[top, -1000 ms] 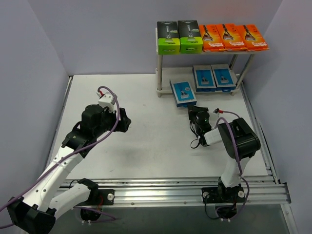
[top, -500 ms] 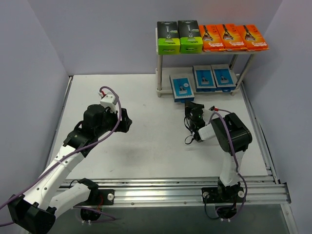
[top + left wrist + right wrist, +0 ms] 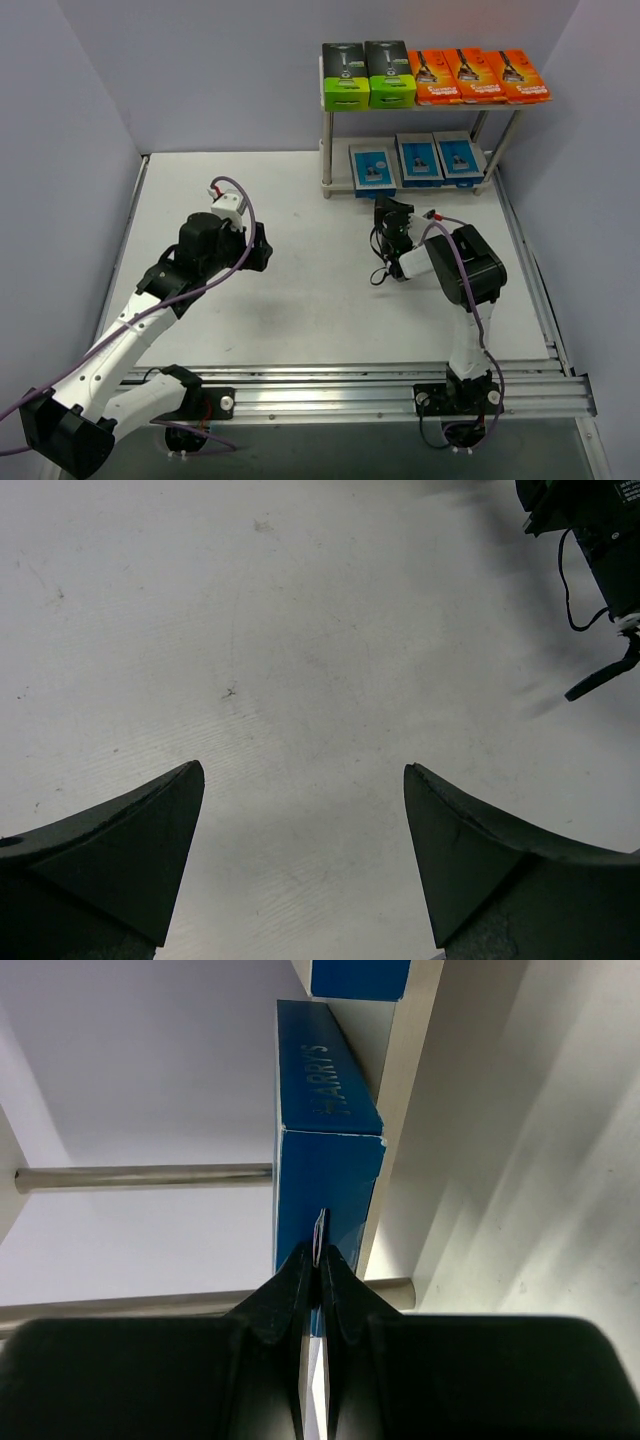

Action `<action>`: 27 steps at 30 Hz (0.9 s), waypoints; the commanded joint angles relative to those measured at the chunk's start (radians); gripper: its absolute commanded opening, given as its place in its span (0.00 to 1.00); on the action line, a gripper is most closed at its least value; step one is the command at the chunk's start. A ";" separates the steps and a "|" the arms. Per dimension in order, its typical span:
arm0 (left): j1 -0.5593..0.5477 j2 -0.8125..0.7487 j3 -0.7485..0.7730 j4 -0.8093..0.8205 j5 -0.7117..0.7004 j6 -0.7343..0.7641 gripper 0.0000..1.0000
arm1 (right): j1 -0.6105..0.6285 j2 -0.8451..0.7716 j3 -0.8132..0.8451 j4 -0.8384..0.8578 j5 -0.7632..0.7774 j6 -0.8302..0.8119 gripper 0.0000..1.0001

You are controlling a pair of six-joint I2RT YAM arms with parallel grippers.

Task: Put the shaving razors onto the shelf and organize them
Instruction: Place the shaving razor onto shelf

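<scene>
A white flat surface [image 3: 300, 310] fills the overhead view, with pale lavender walls [image 3: 90, 150] on three sides and a ribbed metal rail [image 3: 350, 385] along the near edge. A small two-tier shelf [image 3: 326, 150] of off-white boards on thin metal posts stands at the back right corner. Left of the shelf and in front of it, the surface lies wide open.

The left arm's hand [image 3: 258, 248] hovers well to the left of the shelf, fingers spread apart and holding nothing. The right arm's hand [image 3: 392, 215] sits just in front of the shelf, fingers clenched on a thin tab at the near end of a light blue flat razor pack [image 3: 371, 168].

That pack lies at the left end of the shelf's lower board. Two more light blue packs [image 3: 418, 158] lie to its right. On the top board, two black packs with lime-green ends [image 3: 344, 75] lie at the left and three orange packs [image 3: 474, 74] at the right.
</scene>
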 commanded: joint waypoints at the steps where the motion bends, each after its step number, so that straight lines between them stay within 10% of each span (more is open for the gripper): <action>1: -0.011 0.007 0.039 0.012 -0.015 0.008 0.90 | 0.013 0.022 0.054 0.206 0.081 0.013 0.00; 27: -0.052 0.050 0.048 0.003 -0.038 0.016 0.92 | -0.004 0.134 0.163 0.198 0.111 0.040 0.00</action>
